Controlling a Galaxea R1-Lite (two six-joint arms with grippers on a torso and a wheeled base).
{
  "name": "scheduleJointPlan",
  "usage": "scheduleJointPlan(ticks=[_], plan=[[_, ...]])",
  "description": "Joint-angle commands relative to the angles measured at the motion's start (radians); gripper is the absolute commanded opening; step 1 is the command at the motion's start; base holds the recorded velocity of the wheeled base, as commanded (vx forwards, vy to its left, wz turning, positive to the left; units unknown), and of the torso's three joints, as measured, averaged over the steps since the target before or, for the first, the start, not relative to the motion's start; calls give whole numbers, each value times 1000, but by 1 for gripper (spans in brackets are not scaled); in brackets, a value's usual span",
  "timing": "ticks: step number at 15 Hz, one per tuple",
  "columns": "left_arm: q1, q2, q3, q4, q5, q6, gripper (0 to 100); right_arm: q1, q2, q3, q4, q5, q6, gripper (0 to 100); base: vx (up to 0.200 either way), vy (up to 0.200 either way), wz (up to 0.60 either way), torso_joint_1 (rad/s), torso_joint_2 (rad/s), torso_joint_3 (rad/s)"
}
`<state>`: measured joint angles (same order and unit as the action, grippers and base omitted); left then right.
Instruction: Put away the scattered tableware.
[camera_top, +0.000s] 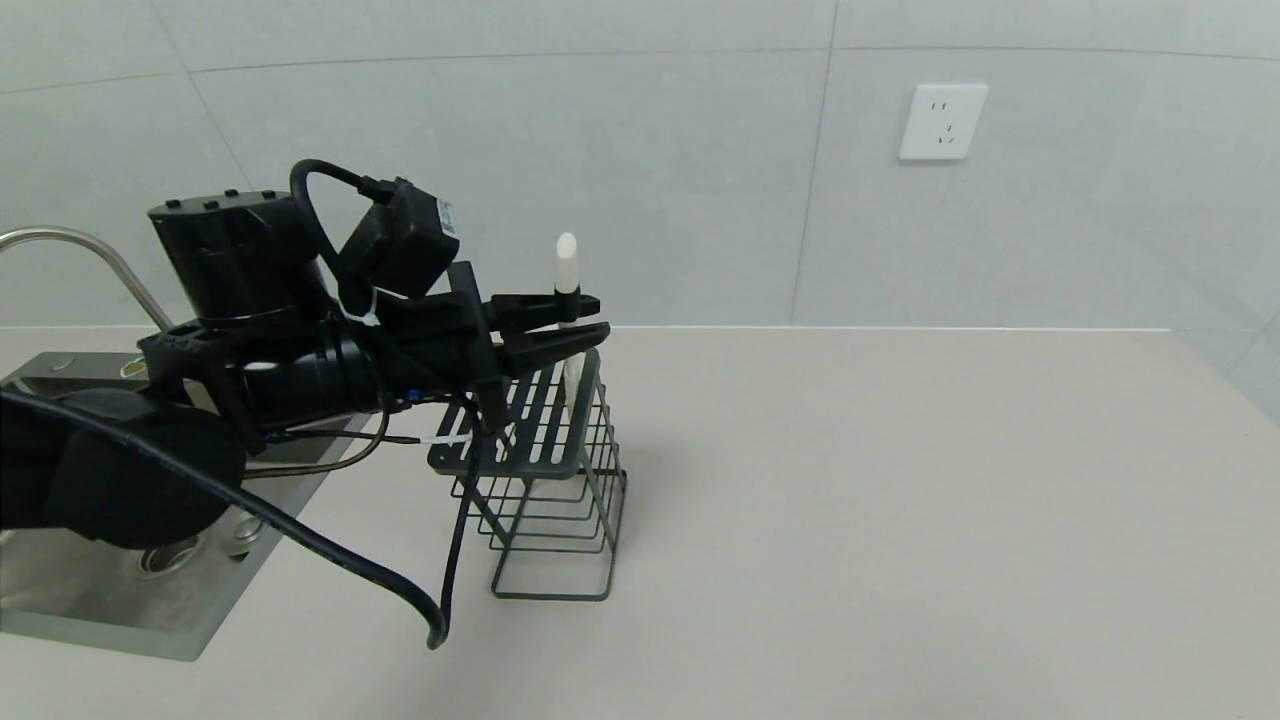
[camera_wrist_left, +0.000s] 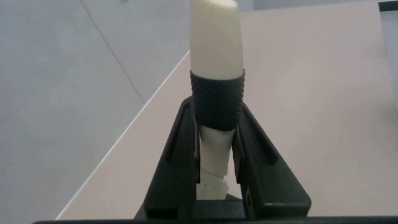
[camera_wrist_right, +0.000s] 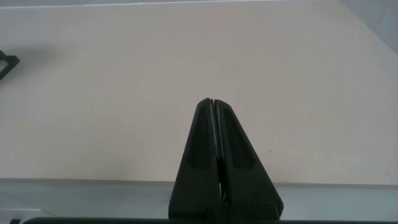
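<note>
The fingers (camera_wrist_left: 180, 163) of the left gripper (camera_top: 575, 325) are closed on a cream-white utensil (camera_wrist_left: 214, 56), pinching it just below its black knurled band. The utensil stands upright, its rounded end rising above the fingers. Below them its shaft reaches down into the top of a dark wire rack (camera_top: 555, 500), which stands on the beige counter (camera_top: 900, 500) beside a steel sink (camera_top: 100, 590). The right gripper (camera_wrist_right: 213, 106) hangs over bare counter, its fingers (camera_wrist_right: 199, 149) pressed together with nothing between them.
</note>
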<state>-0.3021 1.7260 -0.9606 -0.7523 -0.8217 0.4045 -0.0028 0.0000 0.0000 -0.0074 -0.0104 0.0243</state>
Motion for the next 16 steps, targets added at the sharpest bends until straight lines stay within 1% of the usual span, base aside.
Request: scheduleJointPlan(ticks=[1, 3, 12, 14, 16], plan=[[0, 11, 16, -13, -1, -1, 0, 1, 0, 0, 0, 0, 0, 0, 0, 0, 0, 0, 0, 0], [1, 17, 37, -38, 1, -1, 0, 1, 0, 0, 0, 0, 0, 0, 0, 0, 0, 0, 0, 0], [1, 30, 48, -41, 3, -1, 0, 1, 0, 0, 0, 0, 0, 0, 0, 0, 0, 0, 0, 0], [1, 30, 48, -41, 22, -3, 0, 1, 0, 0, 0, 0, 0, 0, 0, 0, 0, 0, 0, 0], [1, 34, 49, -41, 22, -3, 0, 0, 0, 0, 0, 0, 0, 0, 0, 0, 0, 0, 0, 0]])
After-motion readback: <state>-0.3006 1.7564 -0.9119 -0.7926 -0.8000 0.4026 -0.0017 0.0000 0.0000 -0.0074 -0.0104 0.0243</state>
